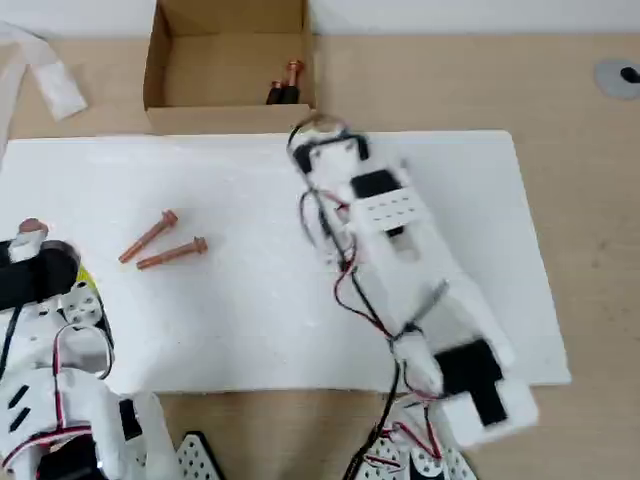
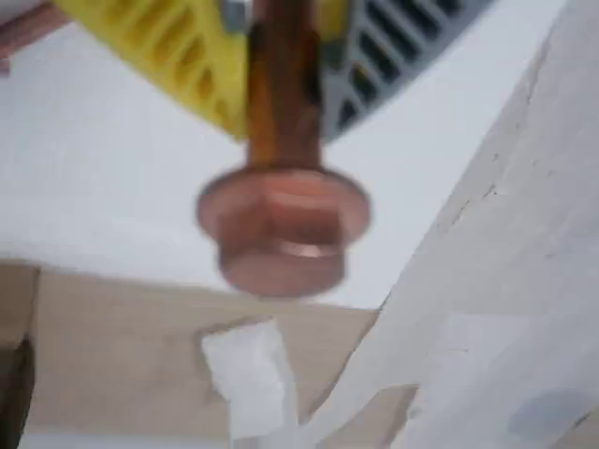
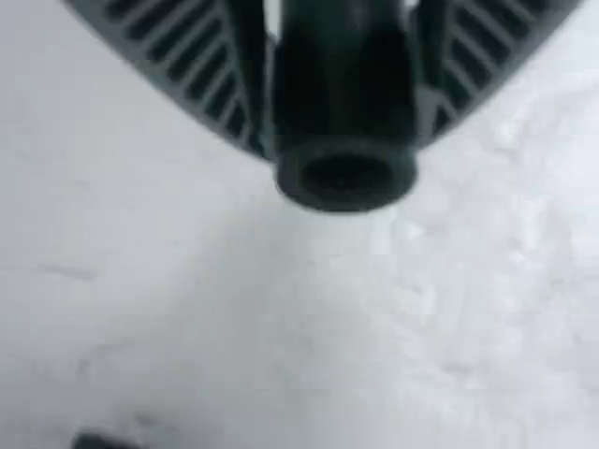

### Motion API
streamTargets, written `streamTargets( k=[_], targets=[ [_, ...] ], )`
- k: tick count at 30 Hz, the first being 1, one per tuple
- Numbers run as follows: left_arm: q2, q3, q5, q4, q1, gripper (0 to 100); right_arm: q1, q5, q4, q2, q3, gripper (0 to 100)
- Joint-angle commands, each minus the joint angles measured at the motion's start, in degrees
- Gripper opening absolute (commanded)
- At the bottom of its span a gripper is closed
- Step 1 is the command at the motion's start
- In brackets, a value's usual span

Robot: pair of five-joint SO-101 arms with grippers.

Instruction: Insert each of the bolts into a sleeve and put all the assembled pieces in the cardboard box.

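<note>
My left gripper [image 2: 281,94] is shut on a copper bolt [image 2: 283,224], whose flanged head points toward the camera. In the high view this bolt's head [image 1: 32,228] shows at the white board's left edge. My right gripper [image 3: 342,103] is shut on a black sleeve [image 3: 344,173], open end outward, over the white board. From above, the right gripper [image 1: 322,143] sits at the board's far edge, just in front of the cardboard box [image 1: 160,70]. Two assembled pieces lie in the box. Two loose bolts [image 1: 148,236] [image 1: 173,253] lie on the board's left part.
The white foam board [image 1: 250,330] covers most of the wooden table. Crumpled white tape [image 1: 55,85] lies at the far left, a strip of it [image 2: 248,369] also in the left wrist view. A grey disc [image 1: 620,76] sits at the far right.
</note>
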Motion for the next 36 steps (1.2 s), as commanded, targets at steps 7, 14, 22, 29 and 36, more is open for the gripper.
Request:
streamTargets(
  k=[7, 14, 22, 29, 36],
  targets=[
    [-1.10, -1.49, 14.59, -6.77, -0.35, 1, -10.95, -0.35, 9.76, -31.96, -8.57, 0.9],
    [-0.92, -0.09, 19.87, -13.36, 2.99, 1, -12.26, -0.35, 9.85, -49.98, 1.89, 0.9],
    [-0.92, 3.60, 19.78, -20.66, 25.85, 1, -12.09, 3.34, -1.93, -74.59, 28.44, 0.9],
    [-0.92, 3.25, 17.41, -19.52, 35.16, 1, -9.27, 5.36, -28.75, -88.84, 55.87, 0.9],
    [-0.40, 5.63, 17.41, -24.79, 45.01, 1, -17.36, 5.36, -42.81, -89.71, 66.77, 0.9]
  ],
)
